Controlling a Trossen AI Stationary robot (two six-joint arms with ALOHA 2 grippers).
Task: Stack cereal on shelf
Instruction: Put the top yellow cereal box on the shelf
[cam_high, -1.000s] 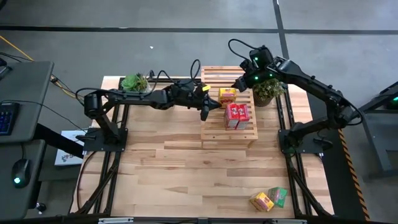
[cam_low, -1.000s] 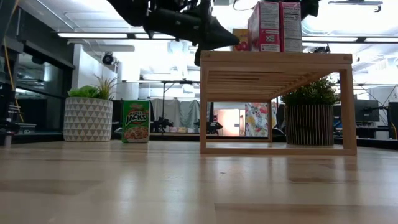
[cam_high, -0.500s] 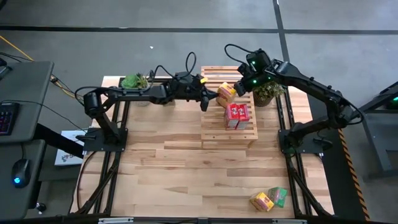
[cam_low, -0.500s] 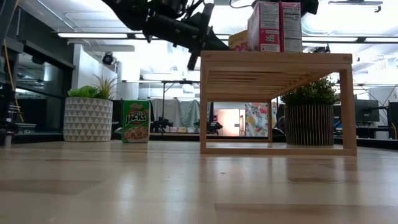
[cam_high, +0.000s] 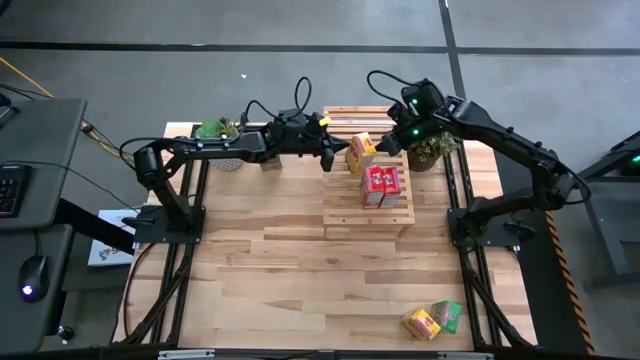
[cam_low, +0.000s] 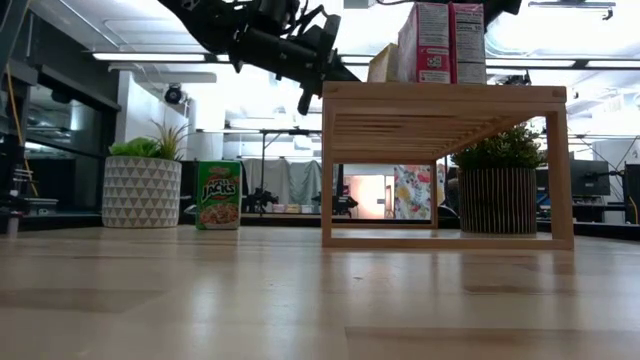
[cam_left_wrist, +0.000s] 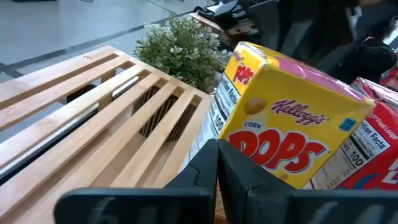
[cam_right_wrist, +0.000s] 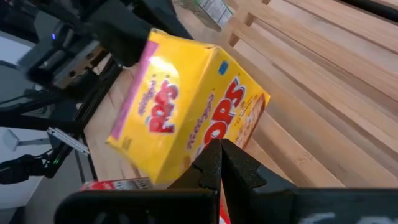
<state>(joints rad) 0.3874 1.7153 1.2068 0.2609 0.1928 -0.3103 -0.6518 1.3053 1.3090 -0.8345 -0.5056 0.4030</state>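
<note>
So right now it looks like the squaring-up step — both arms are nudging the yellow cereal box (cam_high: 360, 153) that sits skewed on the shelf (cam_high: 343, 200), just behind the two red boxes (cam_high: 380, 185) already standing side by side near the middle of the slats. The left gripper (cam_high: 327, 160) has its fingers pressed together and sits right against one side of the yellow box; the right gripper (cam_high: 385, 143), fingers also together, is at the opposite side. Neither is holding anything — they're poking with closed tips, not gripping.

My guess for the next move: gentle pushes from both sides to turn the box straight and line it up with the red pair without tipping it.

Still to go: a green box (cam_low: 218, 195) stands on the desk (cam_high: 300, 270) beside a potted plant (cam_high: 214, 131), and another yellow (cam_high: 421, 323) and green one (cam_high: 447, 315) lie at the desk's near right corner.
</note>
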